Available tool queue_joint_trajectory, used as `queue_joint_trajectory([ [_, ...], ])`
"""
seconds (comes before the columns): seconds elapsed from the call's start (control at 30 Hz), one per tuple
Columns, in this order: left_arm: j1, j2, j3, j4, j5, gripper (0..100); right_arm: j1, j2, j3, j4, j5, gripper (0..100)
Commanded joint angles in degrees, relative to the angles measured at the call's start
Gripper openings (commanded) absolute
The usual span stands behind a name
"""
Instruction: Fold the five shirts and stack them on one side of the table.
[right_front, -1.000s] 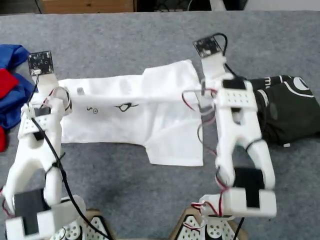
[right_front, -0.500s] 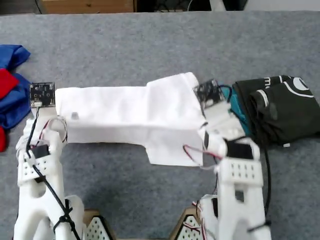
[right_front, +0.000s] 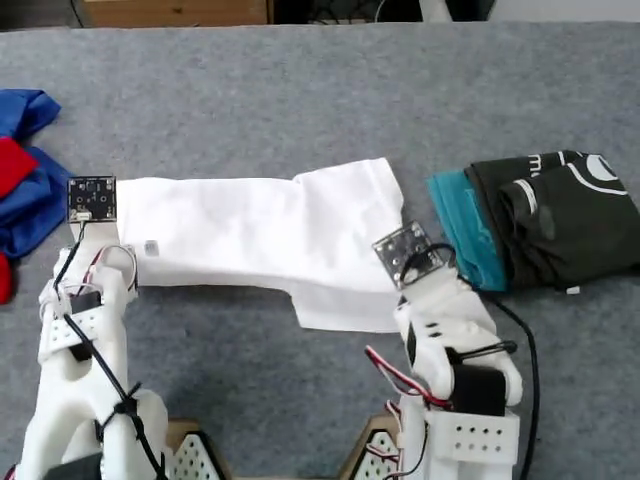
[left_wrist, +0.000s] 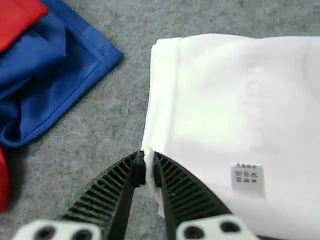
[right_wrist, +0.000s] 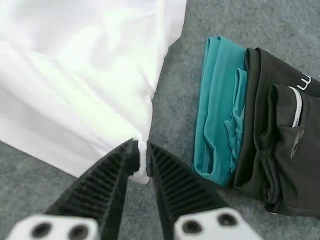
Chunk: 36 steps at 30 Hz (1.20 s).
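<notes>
A: Status?
B: My left hand (left_wrist: 148, 162) and right hand (right_wrist: 141, 150) each clamp an opposite end of the white shirt (right_front: 260, 225), which lies half-folded on the counter (right_front: 300, 100).
A: Hazard?
B: Thin pinches may slip. An uneven pull would skew the fold or snag the teal shirt (right_wrist: 220, 105) nearby.

Centre: a white fabric shirt (right_front: 260, 225) folded lengthwise into a long band, lying flat, one sleeve jutting out along its near edge. To its right, close by: a folded teal shirt (right_front: 462, 232) touching a folded black shirt with white print (right_front: 565, 215). Far left: a crumpled blue shirt (right_front: 30, 215) with a red shirt (right_front: 10, 168) on it.
</notes>
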Motion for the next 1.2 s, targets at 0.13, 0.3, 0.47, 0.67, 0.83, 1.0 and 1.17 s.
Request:
queue_joint_trajectory([
  [0.13, -2.07, 7.21, -6.55, -1.58, -0.62, 3, 1.67, -1.89, 1.27, 0.35, 0.79, 1.1],
  [0.3, -2.24, 10.73, -8.57, -1.76, -0.7, 3, 1.67, -1.89, 1.98, 0.62, 1.76, 1.1],
  [0.47, -2.07, 13.89, -9.36, -9.14, -0.26, 3, 1.85, -1.89, 3.3, -1.93, 1.85, 1.1],
  [0.67, -1.98, 15.03, -17.71, -13.8, 3.08, 3, 1.93, -1.8, 0.66, -15.56, -5.63, 1.1],
  [0.83, 0.84, 15.12, -27.03, -13.8, 11.87, 3, -0.09, -0.57, -1.19, -33.41, -14.77, 1.1],
  [1.0, 4.62, 15.12, -33.98, -13.54, 16.97, 3, -5.19, 15.96, -9.45, -40.35, -18.81, 1.1],
  [1.17, 7.52, 15.03, -34.59, -9.58, 18.37, 3, -5.54, 40.75, -23.43, -35.34, -19.43, 1.1],
])
